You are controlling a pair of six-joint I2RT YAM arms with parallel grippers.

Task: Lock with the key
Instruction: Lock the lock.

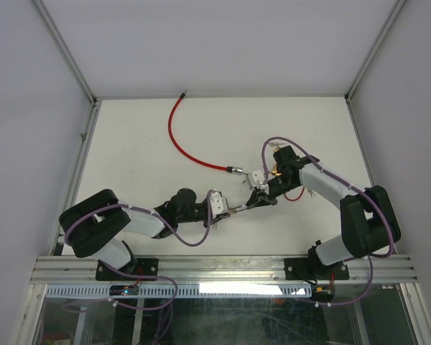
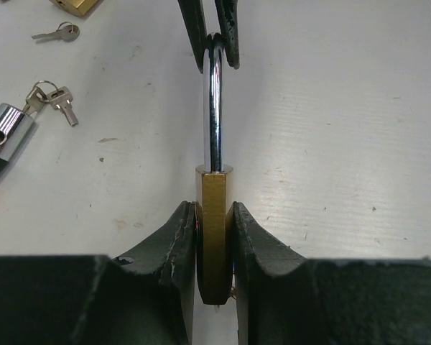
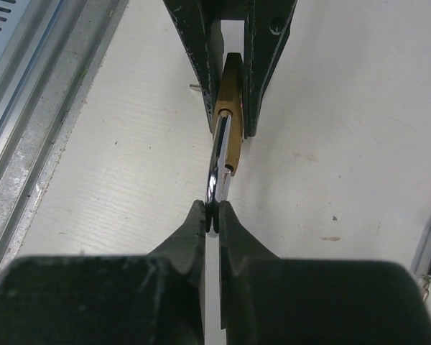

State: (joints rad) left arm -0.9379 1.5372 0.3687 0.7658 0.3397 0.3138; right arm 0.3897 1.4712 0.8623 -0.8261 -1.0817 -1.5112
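A brass padlock (image 2: 214,188) with a chrome shackle (image 2: 213,108) hangs between my two grippers above the table. My left gripper (image 2: 214,207) is shut on the brass body, one pad on each flat side. My right gripper (image 3: 212,209) is shut on the top bend of the shackle (image 3: 219,154). From above, the padlock (image 1: 241,207) bridges the left gripper (image 1: 226,210) and the right gripper (image 1: 255,201). A loose silver key (image 2: 57,31) lies on the table, and two more keys on a ring (image 2: 54,99) lie beside it.
A chrome lock barrel (image 2: 6,129) ends a red cable (image 1: 183,144) that curves to the back of the table. A second brass padlock (image 2: 75,6) shows at the top edge. The aluminium frame rail (image 3: 29,108) runs close on the near side.
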